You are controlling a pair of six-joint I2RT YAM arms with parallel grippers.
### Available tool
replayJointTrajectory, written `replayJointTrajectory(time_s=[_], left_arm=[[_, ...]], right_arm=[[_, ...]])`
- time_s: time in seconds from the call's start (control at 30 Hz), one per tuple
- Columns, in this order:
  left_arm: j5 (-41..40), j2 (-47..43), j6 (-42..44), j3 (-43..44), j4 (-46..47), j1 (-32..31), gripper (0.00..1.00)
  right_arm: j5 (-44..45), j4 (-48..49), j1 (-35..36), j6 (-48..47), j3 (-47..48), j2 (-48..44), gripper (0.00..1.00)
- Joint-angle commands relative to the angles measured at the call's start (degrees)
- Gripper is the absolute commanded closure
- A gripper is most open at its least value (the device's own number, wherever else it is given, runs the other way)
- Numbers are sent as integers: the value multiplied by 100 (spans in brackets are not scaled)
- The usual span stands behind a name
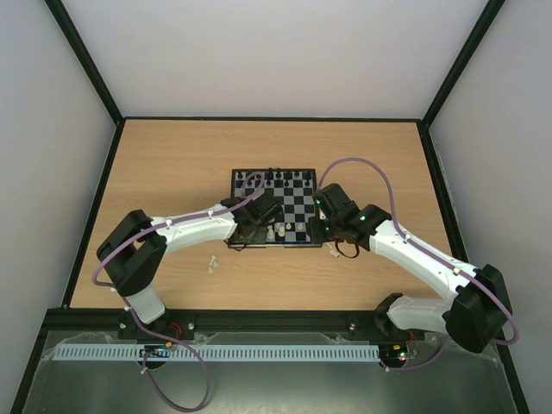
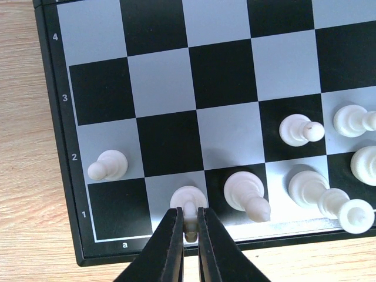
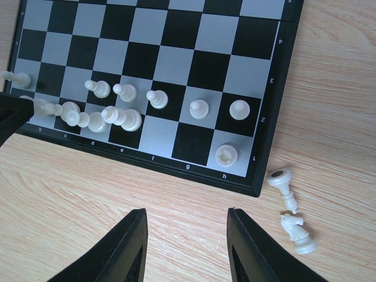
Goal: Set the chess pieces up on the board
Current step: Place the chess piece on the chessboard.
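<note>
The board (image 1: 302, 210) lies mid-table, with several cream-white pieces (image 1: 276, 231) on its two near rows. In the left wrist view my left gripper (image 2: 190, 226) is shut on a white piece (image 2: 188, 202) that stands on the pale b1 square of the board (image 2: 223, 76). A pawn (image 2: 108, 165) stands on a2 and a taller piece (image 2: 247, 192) on c1. My right gripper (image 3: 187, 214) is open and empty over the bare table just in front of the board's near edge (image 3: 176, 35). A rook (image 3: 226, 154) stands on h1.
A white bishop (image 3: 282, 183) and a knight (image 3: 296, 231) lie on the table right of the board's near corner. Two more white pieces (image 1: 211, 263) lie on the table at the near left. Black pieces (image 1: 280, 177) fill the far rows.
</note>
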Motion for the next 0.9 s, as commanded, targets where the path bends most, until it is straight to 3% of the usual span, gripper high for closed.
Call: replayJointTrajectory(time_s=[0.0, 0.87], left_arm=[[45, 87, 44, 29, 21, 38, 92], [-29, 22, -43, -171, -84, 40, 91]], right_arm=[[22, -161, -11, -17, -73, -3, 62], [-30, -149, -10, -26, -80, -30, 62]])
